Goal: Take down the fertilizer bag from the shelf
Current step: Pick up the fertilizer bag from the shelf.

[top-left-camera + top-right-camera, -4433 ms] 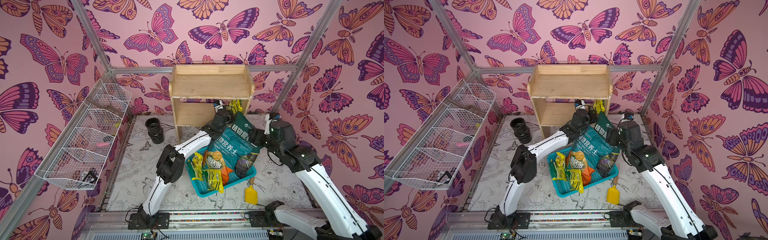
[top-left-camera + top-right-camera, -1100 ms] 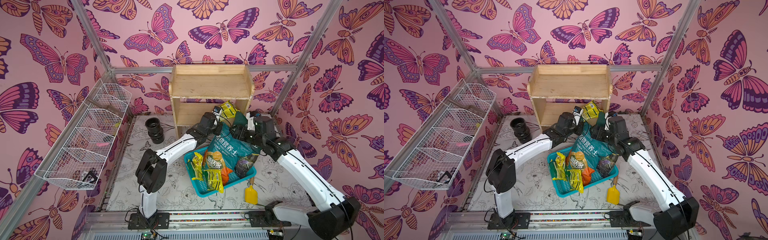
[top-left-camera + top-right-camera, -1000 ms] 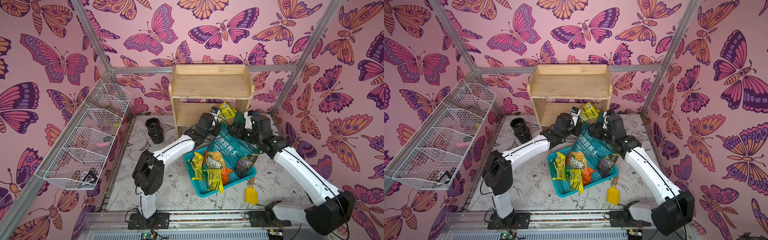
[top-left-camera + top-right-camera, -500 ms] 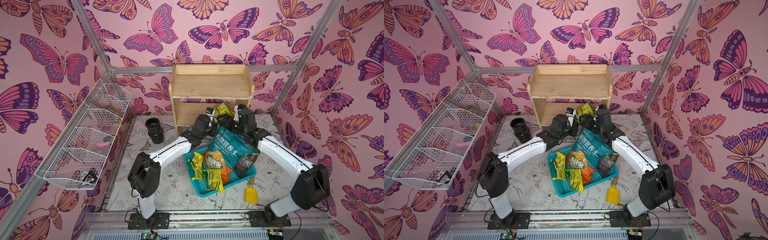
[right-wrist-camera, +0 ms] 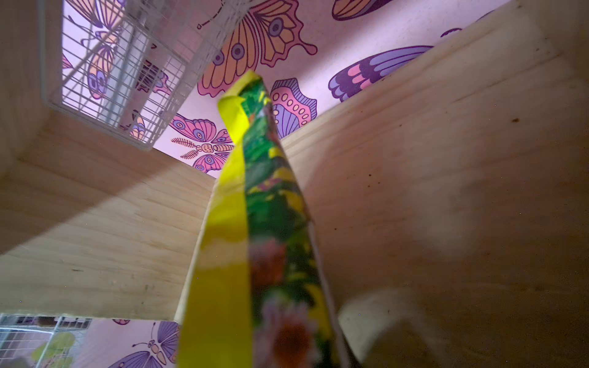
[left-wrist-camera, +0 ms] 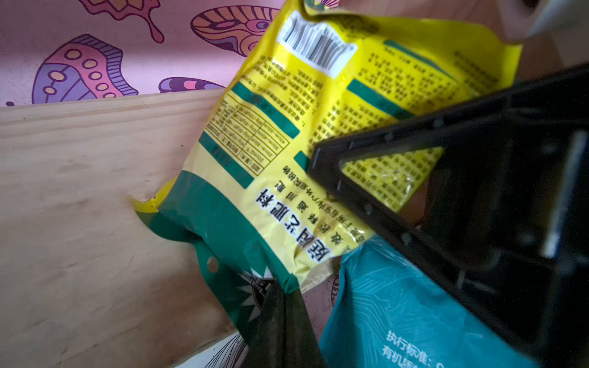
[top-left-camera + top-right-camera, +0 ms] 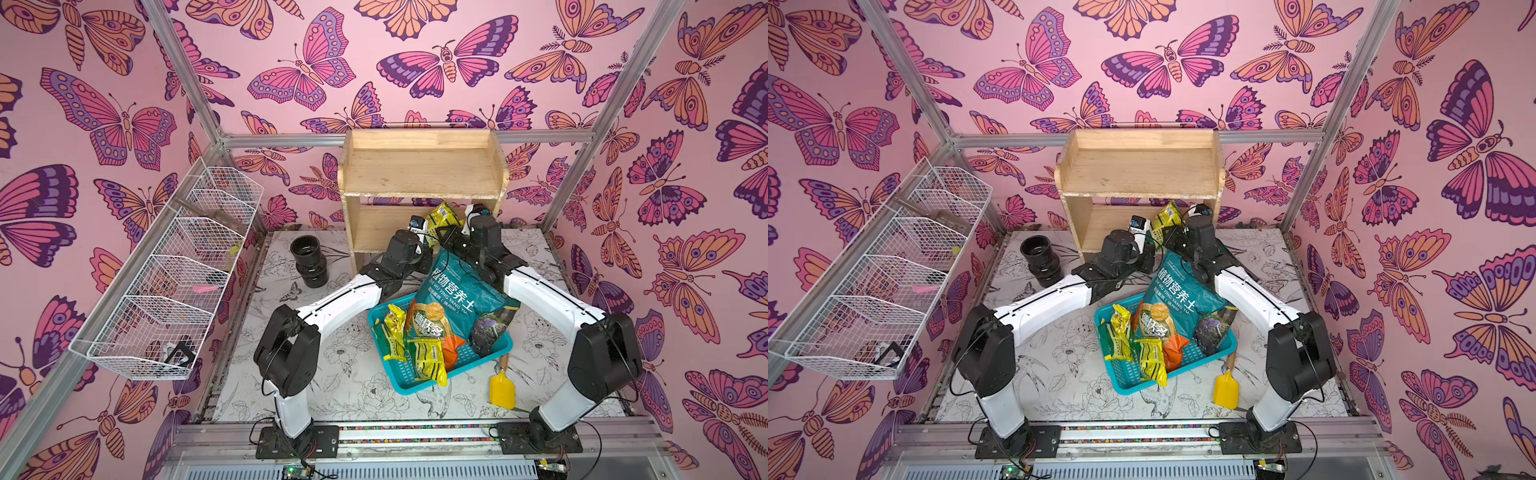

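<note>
Left wrist: left and right jaws pinch fertilizer bag.

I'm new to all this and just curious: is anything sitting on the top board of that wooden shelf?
No, the shelf has only bare wood on its top board in both top views.

Left arm: stretched forward and inward from its base; wrist raised
Right arm: elbow folded outward; forearm angled inward; wrists close together
Left gripper: pinched tight on fertilizer bag corner
Right gripper: one finger across the bag's face; closure unreadable
</note>
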Tool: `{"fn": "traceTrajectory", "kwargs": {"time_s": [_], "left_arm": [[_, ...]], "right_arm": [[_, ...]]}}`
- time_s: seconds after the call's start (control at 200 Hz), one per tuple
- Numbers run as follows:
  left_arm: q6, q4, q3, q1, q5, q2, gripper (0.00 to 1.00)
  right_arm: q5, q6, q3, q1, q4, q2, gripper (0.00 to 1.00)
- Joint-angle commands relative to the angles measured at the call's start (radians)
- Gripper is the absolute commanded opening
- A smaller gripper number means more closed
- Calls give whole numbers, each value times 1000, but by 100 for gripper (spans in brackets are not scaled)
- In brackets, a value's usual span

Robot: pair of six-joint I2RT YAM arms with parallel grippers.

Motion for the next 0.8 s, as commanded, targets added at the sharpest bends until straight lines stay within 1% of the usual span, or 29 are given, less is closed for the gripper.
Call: {"fn": "traceTrajectory", "kwargs": {"time_s": [0.0,0.015,0.025,0.045,0.08,0.085,0.095,0.18,0.225,0.345,0.466,0.601,0.666,0.691,0.796], "left_arm": [[-12,-26,-29,4,-1,-29,38],[-15,-26,-28,3,-9,-32,53],[-18,-26,-31,4,-16,-34,60],[-24,-26,-35,4,-33,-39,69],[-34,-25,-44,4,-65,-53,95],[-34,-25,-45,4,-69,-54,97],[-36,-26,-47,4,-77,-60,99],[-34,-5,-85,6,-138,-115,100],[-33,14,-118,7,-160,-154,100],[-48,37,-202,26,-180,-267,100],[-94,51,-293,50,-185,-383,100],[-129,57,-380,67,-205,-490,100],[-134,57,-414,71,-217,-525,100],[-137,55,-428,71,-224,-572,100],[-148,54,-485,75,-244,-642,100]], "right_arm": [[11,-21,-4,9,54,-25,19],[12,-24,-5,12,53,-29,19],[12,-26,-3,13,53,-33,19],[13,-30,-4,17,52,-39,19],[15,-37,-6,25,53,-52,18],[15,-38,-6,26,54,-54,18],[15,-40,-8,29,54,-58,18],[25,-48,-20,46,65,-81,17],[26,-43,-32,52,82,-126,16],[21,-25,-58,59,113,-177,16],[16,-40,-57,81,82,-223,15],[5,-59,-51,107,-22,-272,15],[2,-68,-74,125,-63,-304,15],[7,-76,-84,132,-82,-320,15],[22,-108,-127,161,-178,-390,15]]}}
